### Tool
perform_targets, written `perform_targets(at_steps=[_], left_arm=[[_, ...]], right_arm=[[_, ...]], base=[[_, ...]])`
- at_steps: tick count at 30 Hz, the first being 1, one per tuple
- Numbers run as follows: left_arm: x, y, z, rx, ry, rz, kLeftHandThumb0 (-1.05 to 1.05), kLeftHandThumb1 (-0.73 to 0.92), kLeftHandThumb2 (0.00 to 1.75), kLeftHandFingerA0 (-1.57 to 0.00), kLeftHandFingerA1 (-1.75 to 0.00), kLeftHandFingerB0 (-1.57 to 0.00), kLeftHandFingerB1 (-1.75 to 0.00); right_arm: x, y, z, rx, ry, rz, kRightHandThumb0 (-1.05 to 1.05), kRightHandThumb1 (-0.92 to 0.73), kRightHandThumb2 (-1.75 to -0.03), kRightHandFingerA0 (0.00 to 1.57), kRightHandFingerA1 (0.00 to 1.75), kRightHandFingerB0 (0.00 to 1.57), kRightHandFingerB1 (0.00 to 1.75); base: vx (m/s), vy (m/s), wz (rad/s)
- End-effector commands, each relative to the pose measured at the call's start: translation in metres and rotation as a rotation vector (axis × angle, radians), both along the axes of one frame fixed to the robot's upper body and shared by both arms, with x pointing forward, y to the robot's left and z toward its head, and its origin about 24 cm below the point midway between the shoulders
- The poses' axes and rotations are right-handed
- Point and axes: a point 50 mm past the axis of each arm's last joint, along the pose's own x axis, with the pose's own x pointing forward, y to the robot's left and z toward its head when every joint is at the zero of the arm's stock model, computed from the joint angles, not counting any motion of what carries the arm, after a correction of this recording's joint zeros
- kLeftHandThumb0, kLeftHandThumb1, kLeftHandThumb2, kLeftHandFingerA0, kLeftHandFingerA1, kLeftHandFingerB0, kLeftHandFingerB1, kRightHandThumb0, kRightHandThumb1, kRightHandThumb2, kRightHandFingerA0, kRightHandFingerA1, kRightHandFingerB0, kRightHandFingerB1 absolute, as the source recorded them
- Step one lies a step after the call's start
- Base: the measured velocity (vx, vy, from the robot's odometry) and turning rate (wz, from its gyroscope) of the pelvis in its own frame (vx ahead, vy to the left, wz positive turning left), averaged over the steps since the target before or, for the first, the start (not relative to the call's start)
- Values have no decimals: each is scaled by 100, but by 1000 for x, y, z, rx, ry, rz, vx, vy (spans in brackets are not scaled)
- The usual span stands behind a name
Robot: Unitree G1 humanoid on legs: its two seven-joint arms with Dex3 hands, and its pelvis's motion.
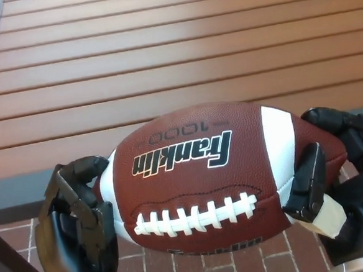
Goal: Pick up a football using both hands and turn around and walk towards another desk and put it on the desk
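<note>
1. The football (203, 178) sits in the lower middle of the frame, long axis running left to right with the right end tipped a little higher, held up between the robot's two hands.
2. It is brown pebbled leather with a white stripe near each end; the white laces (196, 214) face the camera along the lower side, and the "Franklin" lettering above them reads upside down, with "1000" above that.
3. At lower left, the left hand (76, 227) is closed against the ball's left tip: black fingers curl round the end, pressed onto the white stripe there.
4. At lower right, the right hand (344, 187) clamps the other end; one thick black finger (306, 180) lies across the leather just right of the right-hand white stripe, and the rest of the hand wraps behind the tip.
5. A pale pad or piece of tape shows at the base of that finger, low on the right.
6. Both hands are full, each gripping one end, and the ball touches nothing else that I can see.
7. The desk (164, 62) fills the upper half and more of the frame: reddish-brown wooden slats running left to right, with a dark grey frame down the upper left edge and along the near edge at mid-left.
8. Along the bottom, below the ball and between the hands, a red brick floor (203, 268) shows.
9. The ball's upper part overlaps the slats in the picture, its lower part the bricks.
</note>
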Motion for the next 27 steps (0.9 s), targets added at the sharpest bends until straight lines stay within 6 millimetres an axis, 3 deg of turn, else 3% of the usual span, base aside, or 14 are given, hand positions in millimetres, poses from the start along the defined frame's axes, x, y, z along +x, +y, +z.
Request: perform_targets(at_steps=[1,5,7,15,18,21,24,25,27], left_arm=[[-25,-88,19,-25,-73,-665,-71,92,69,-82,-174,-72,-146],[-25,-86,21,-7,-86,-674,-72,92,76,-79,-175,-70,-144],[-24,-85,22,36,-78,-669,-52,85,66,-85,-175,-71,-151],[-24,-85,20,54,-63,-669,-63,88,67,-84,-175,-71,-150],[-23,-85,20,69,-66,-681,-50,84,71,-88,-175,-72,-151],[-24,-84,20,99,-79,-676,-63,91,68,-84,-175,-70,-151],[-24,-84,20,84,-72,-676,-50,83,72,-85,-175,-74,-149],[-24,-83,19,82,-71,-679,-59,88,67,-86,-175,-72,-150],[-25,-83,18,85,-65,-676,-54,83,72,-86,-175,-76,-148]], right_arm=[[-23,91,15,254,-25,653,-19,-43,-135,97,170,97,144],[-23,92,17,250,-30,659,-18,-42,-136,95,170,96,145],[-24,93,17,245,-21,658,-17,-42,-135,95,170,97,142],[-24,93,14,258,-13,661,-17,-43,-137,96,171,97,143],[-24,93,14,259,-15,670,-16,-42,-136,95,171,97,144],[-24,93,13,250,-3,661,-19,-40,-141,97,169,100,143],[-23,93,13,266,-5,661,-17,-40,-142,96,170,98,145],[-24,94,12,276,-2,663,-18,-41,-141,96,170,98,144],[-25,94,11,281,7,661,-18,-41,-139,97,170,99,143]], base=[[-156,-54,9],[-196,30,21],[-98,125,45],[-135,201,50],[-70,52,51],[-83,-41,63],[-88,-134,76],[-102,-221,105],[-111,-152,55]])
